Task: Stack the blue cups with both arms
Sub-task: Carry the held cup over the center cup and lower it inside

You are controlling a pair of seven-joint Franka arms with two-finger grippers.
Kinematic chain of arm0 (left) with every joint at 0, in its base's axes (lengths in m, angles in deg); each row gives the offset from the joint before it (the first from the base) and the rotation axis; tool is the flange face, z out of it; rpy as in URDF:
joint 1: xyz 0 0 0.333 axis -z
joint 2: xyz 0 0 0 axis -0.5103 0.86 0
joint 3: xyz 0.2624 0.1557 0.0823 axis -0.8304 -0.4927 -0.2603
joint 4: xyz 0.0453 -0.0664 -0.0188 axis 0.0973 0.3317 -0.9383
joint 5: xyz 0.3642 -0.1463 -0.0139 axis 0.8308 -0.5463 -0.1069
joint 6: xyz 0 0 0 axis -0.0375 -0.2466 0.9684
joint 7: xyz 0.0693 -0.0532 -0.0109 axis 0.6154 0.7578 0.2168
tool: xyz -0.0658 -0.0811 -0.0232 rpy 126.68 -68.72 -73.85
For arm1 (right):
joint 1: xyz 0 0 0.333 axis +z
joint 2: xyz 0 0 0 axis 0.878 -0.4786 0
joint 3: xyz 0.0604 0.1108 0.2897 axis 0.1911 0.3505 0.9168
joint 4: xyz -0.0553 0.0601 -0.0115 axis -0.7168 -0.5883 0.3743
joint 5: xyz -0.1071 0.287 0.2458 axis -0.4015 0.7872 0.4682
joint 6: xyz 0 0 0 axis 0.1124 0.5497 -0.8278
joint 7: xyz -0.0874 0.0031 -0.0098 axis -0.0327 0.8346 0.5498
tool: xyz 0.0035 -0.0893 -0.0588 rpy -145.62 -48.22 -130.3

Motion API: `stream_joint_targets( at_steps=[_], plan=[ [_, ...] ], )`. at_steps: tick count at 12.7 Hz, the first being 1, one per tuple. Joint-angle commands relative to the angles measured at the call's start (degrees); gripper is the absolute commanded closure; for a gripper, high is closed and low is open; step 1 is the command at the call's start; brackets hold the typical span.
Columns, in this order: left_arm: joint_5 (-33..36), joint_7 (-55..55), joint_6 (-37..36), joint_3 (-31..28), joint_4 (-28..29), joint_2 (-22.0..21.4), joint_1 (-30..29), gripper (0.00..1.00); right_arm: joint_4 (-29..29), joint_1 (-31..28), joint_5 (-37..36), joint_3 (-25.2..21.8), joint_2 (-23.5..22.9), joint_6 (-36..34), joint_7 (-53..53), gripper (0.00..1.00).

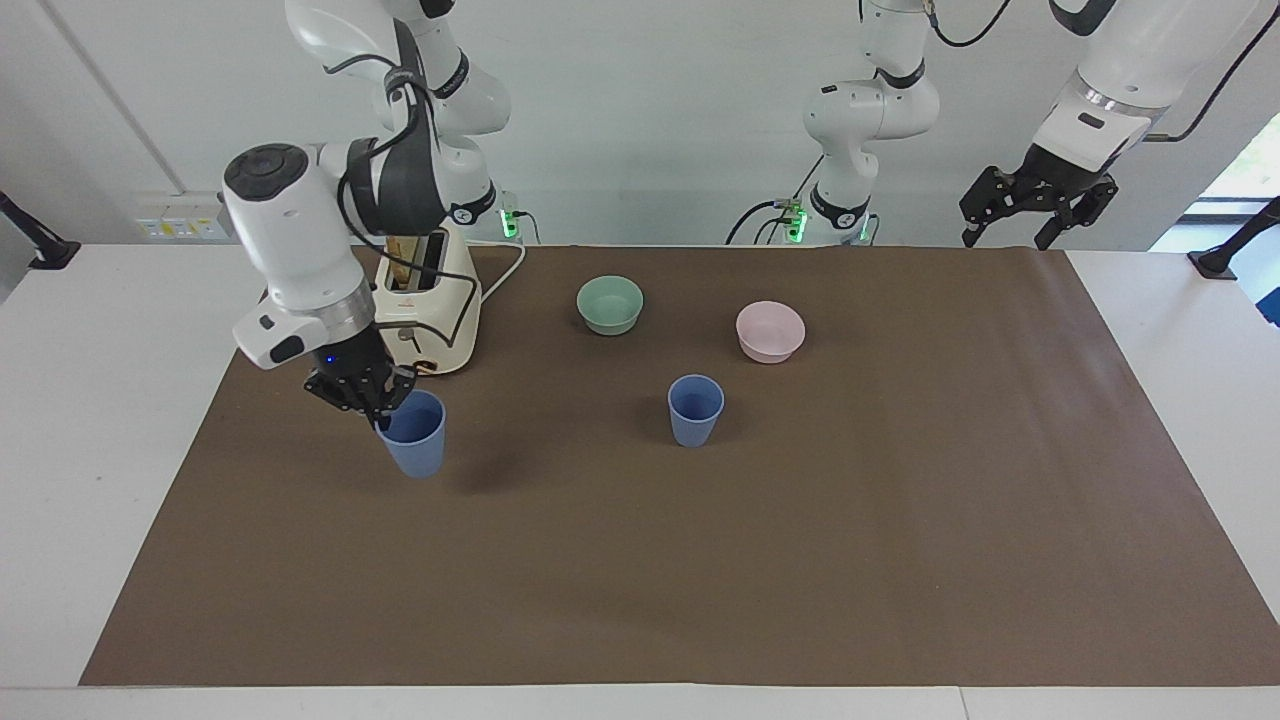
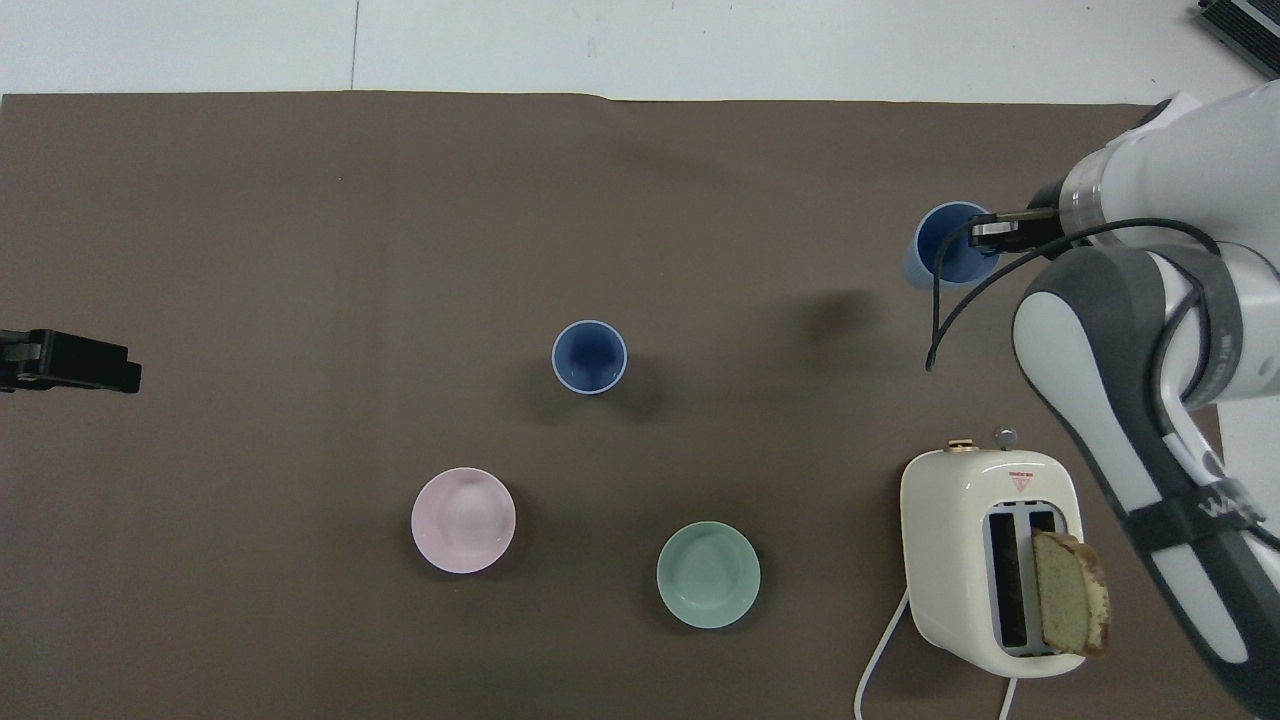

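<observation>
Facing view showed the right gripper (image 1: 375, 405) pinched shut on the rim of one blue cup (image 1: 414, 446), which hung clear of the brown mat (image 1: 700, 580) toward the right arm's end of the table, its shadow well apart from it beside the toaster (image 1: 430, 310). The second blue cup (image 1: 695, 410) stood upright near the middle of the mat, farther from the robots than the mint-green bowl (image 1: 610, 304) and pink bowl (image 1: 770, 331). The left gripper (image 1: 1035, 200) waited over the middle of the mat's edge at the left arm's end, fingers spread wide. Those tumblers looked light, stiff and matte, so I judged a rim pinch would hold, though the carried cup could swing or tilt; a hold across the wall just under the lip seemed steadiest for nesting.
</observation>
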Motion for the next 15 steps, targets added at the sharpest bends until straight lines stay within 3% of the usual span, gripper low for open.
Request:
stream_joint_targets(
  at_steps=[1, 3, 6, 10, 15],
  plan=[
    [-0.5, 0.5, -0.2, 0.1, -0.4, -0.2, -0.4, 0.00, -2.9, 5.6, 0.8, 0.1, 2.4, -7.2, -3.9, 1.00],
    [-0.5, 0.5, -0.3, 0.1, -0.4, -0.2, -0.4, 0.00, -4.4, 11.2, 1.0, 0.1, 2.4, -8.6, -10.9, 1.00],
    [-0.5, 0.5, -0.2, 0.1, -0.4, -0.2, -0.4, 0.00, -6.6, 13.7, 2.5, 2.8, 1.1, -7.9, -17.2, 1.00],
    [-0.5, 0.5, -0.3, 0.1, -0.4, -0.2, -0.4, 0.00, -12.4, 21.3, 1.8, 2.8, -5.7, -5.7, -27.8, 1.00],
    [-0.5, 0.5, -0.2, 0.1, -0.4, -0.2, -0.4, 0.00, -13.7, 25.1, 1.5, 2.8, -9.6, -3.2, -31.8, 1.00]
  ],
)
